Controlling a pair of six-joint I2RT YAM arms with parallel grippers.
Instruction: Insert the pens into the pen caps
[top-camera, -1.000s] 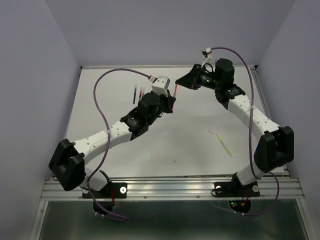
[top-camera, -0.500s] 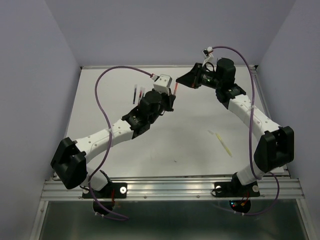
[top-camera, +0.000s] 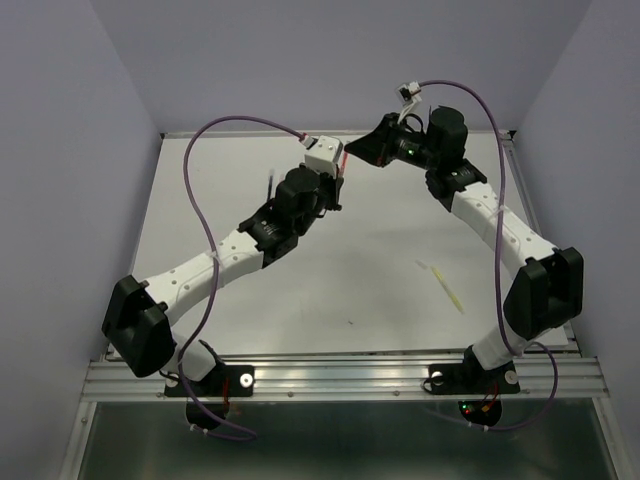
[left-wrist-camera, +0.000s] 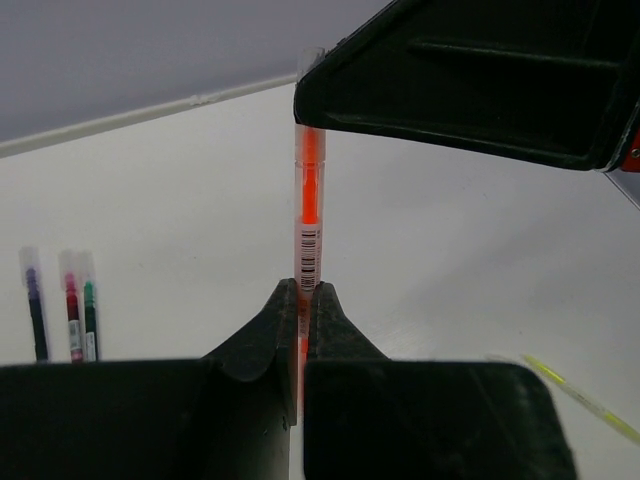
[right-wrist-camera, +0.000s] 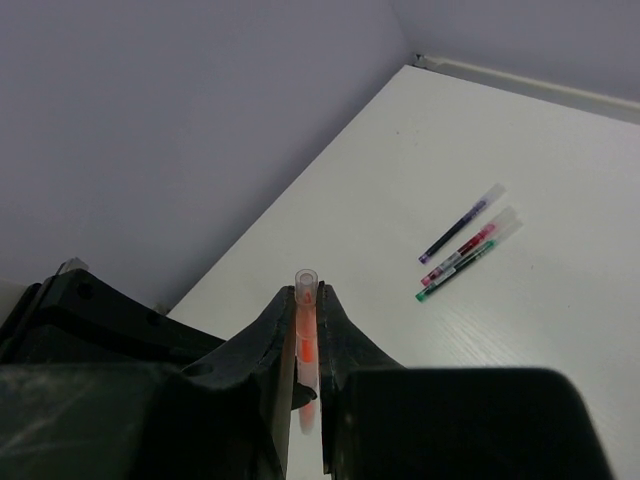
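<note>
Clear cap is the only container in play. It's a thin see-through tube, open rim up in the right wrist view, with orange showing inside it. So the orange pen has its tip in the cap; can't tell how deep.

Right gripper is clamped on the cap. Left gripper is clamped on the pen's lower barrel. The pen is held in the air between the two, over the far part of the table.

The pen barrel is slim, round, translucent plastic with a white barcode label. Digits are too small to read.

Blue pen, red pen and green pen lie flat and parallel on the matte white table, red and green just beside each other. Each has a pale see-through cap on one end. Their small printed labels are unreadable.

Yellow pen lies alone on the right side, well apart from the rest.
</note>
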